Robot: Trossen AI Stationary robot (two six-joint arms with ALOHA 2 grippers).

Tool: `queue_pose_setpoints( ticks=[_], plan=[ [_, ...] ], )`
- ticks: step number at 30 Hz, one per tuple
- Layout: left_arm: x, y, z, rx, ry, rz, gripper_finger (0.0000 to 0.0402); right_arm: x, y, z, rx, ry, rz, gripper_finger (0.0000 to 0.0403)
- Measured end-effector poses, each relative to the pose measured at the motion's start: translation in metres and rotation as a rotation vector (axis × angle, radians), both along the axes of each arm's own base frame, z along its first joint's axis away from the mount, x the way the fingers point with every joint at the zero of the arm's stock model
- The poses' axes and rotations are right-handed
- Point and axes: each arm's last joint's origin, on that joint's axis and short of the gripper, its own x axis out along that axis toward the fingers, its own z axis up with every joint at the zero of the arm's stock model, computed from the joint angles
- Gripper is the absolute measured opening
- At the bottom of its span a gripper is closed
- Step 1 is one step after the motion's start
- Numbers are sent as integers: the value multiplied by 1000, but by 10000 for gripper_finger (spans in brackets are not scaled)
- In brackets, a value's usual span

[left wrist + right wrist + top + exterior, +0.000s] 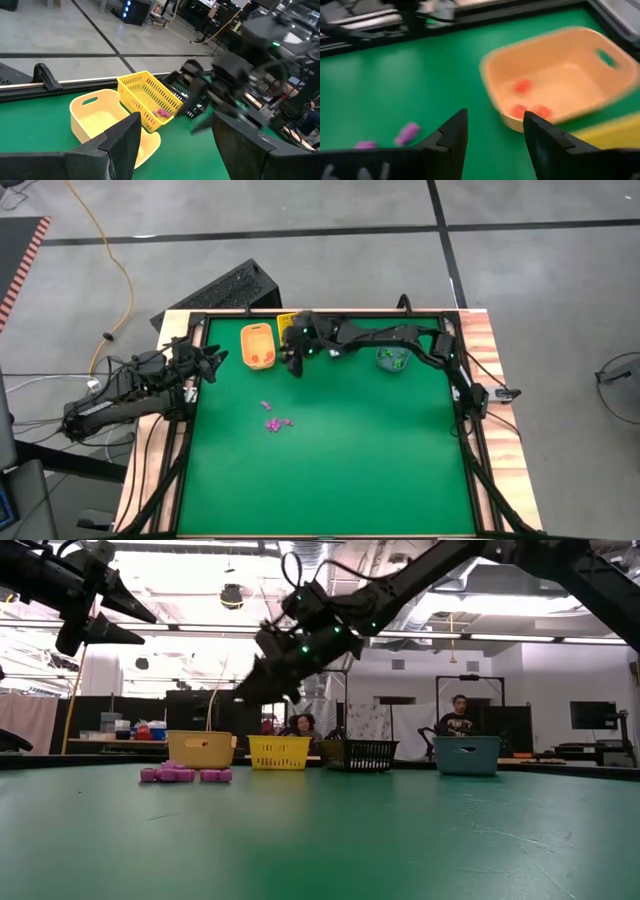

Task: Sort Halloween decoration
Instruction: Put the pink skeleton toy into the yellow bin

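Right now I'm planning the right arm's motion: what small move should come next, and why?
Probably swing the open right gripper away from the orange bin toward the purple trinkets: its fingers look empty, and these pieces lie loose on the green mat.

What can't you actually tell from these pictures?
- Shapes of the purple trinkets: too small in the high view, blurred in the right wrist view.
- Contents of the black basket: the low view shows only its mesh side; the right arm covers it from above.
- Green bits in the blue bin: too small to identify.
- Right tool: open and empty; blur hides what it just did.
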Motion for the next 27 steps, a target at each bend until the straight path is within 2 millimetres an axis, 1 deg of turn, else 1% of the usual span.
queue_pose_setpoints(
  ticks=[4, 8, 12, 15, 19, 21, 22, 27],
  plan=[
    [0, 0, 0, 0, -1, 0, 231, 11, 36, 2, -30, -17, 56, 183],
    [0, 0, 0, 0, 0, 0, 231, 20, 74, 1, -180, 3, 71, 180],
    [0, 0, 0, -2, -2, 0, 231, 24, 105, 1, -315, 10, 94, 180],
    [0, 0, 0, -3, -4, -4, 231, 26, 118, 2, -311, -3, 107, 180],
    [0, 0, 0, -10, -8, -3, 231, 31, 127, -2, -230, -45, 70, 180],
    [0, 0, 0, -16, -13, -2, 231, 35, 130, -11, -195, -58, 45, 179],
    [0, 0, 0, -22, -15, -1, 231, 37, 132, -12, -176, -78, 37, 179],
    [0, 0, -2, -44, -6, 2, 231, 42, 139, -27, -113, -68, 15, 179]
  ],
)
